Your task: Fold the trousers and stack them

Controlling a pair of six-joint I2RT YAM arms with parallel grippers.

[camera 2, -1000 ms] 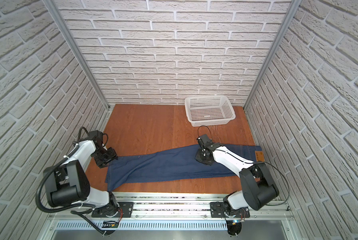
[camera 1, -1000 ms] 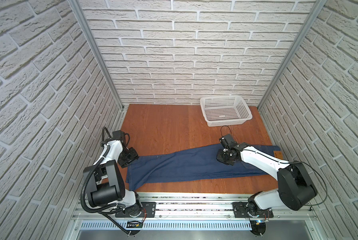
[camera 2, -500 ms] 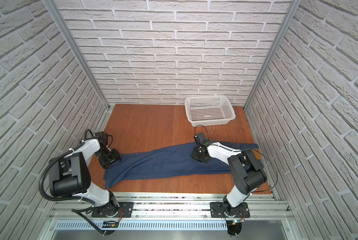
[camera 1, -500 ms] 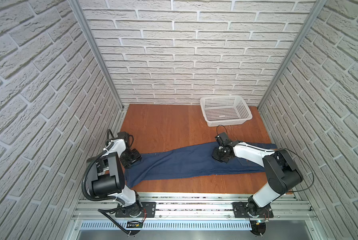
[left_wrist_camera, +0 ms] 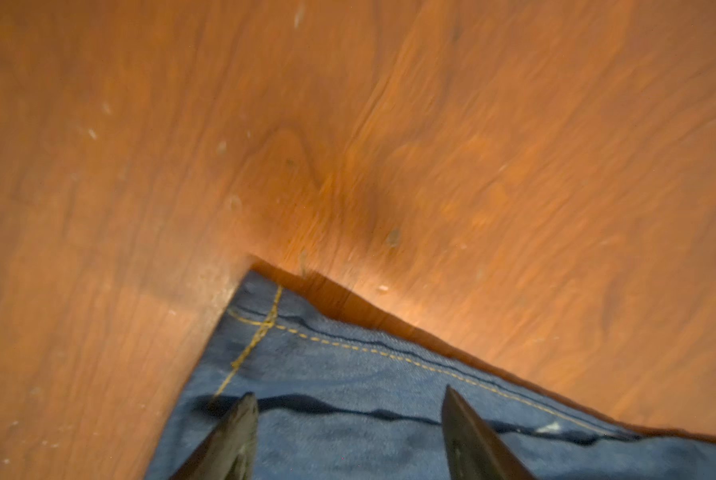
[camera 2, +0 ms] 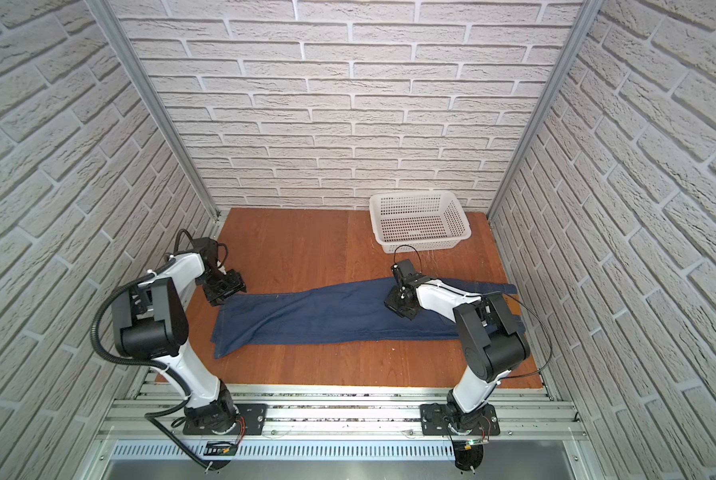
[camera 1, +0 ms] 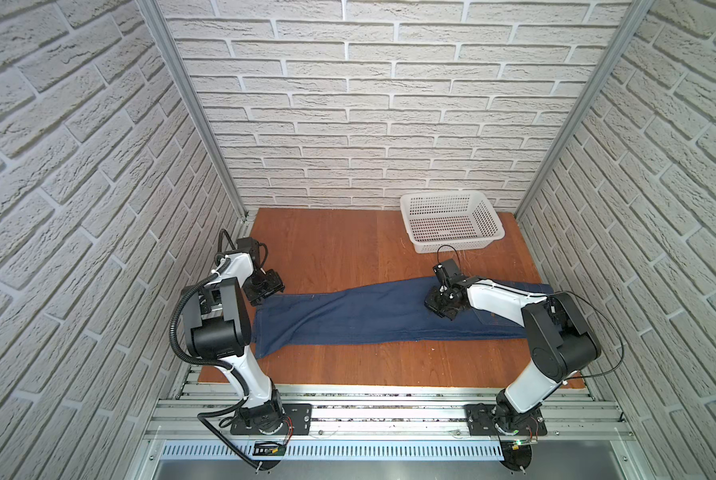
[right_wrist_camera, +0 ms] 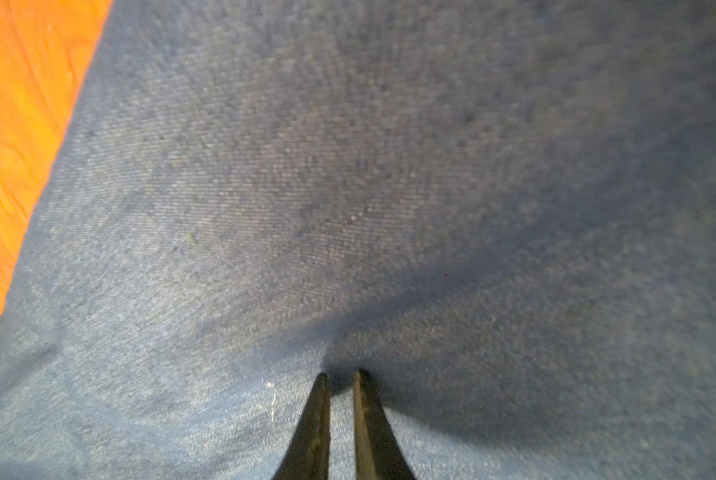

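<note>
The dark navy trousers [camera 1: 348, 316] [camera 2: 327, 311] lie flat and lengthwise across the wooden table [camera 1: 339, 249], hems to the left and waist to the right. My left gripper [camera 1: 264, 291] [camera 2: 224, 291] [left_wrist_camera: 348, 395] stands open right over the far hem corner, its fingers [left_wrist_camera: 240, 432] spread over the yellow-stitched denim [left_wrist_camera: 327, 374]. My right gripper [camera 1: 441, 305] [camera 2: 398, 306] [right_wrist_camera: 341, 374] is on the thigh part, jaws almost together and pinching a small pucker of the cloth [right_wrist_camera: 348, 208]. The right arm hides part of the seat and waist.
A white perforated basket [camera 1: 451, 245] [camera 2: 420, 246] sits at the back right of the table, just behind the right gripper. Brick walls close in on both sides. Metal rails with the arm bases run along the front edge [camera 1: 368, 409].
The right gripper has closed further and shifted slightly left and back on the denim, its elbow swinging in. The left gripper has moved back to the far hem corner and opened a little wider.
</note>
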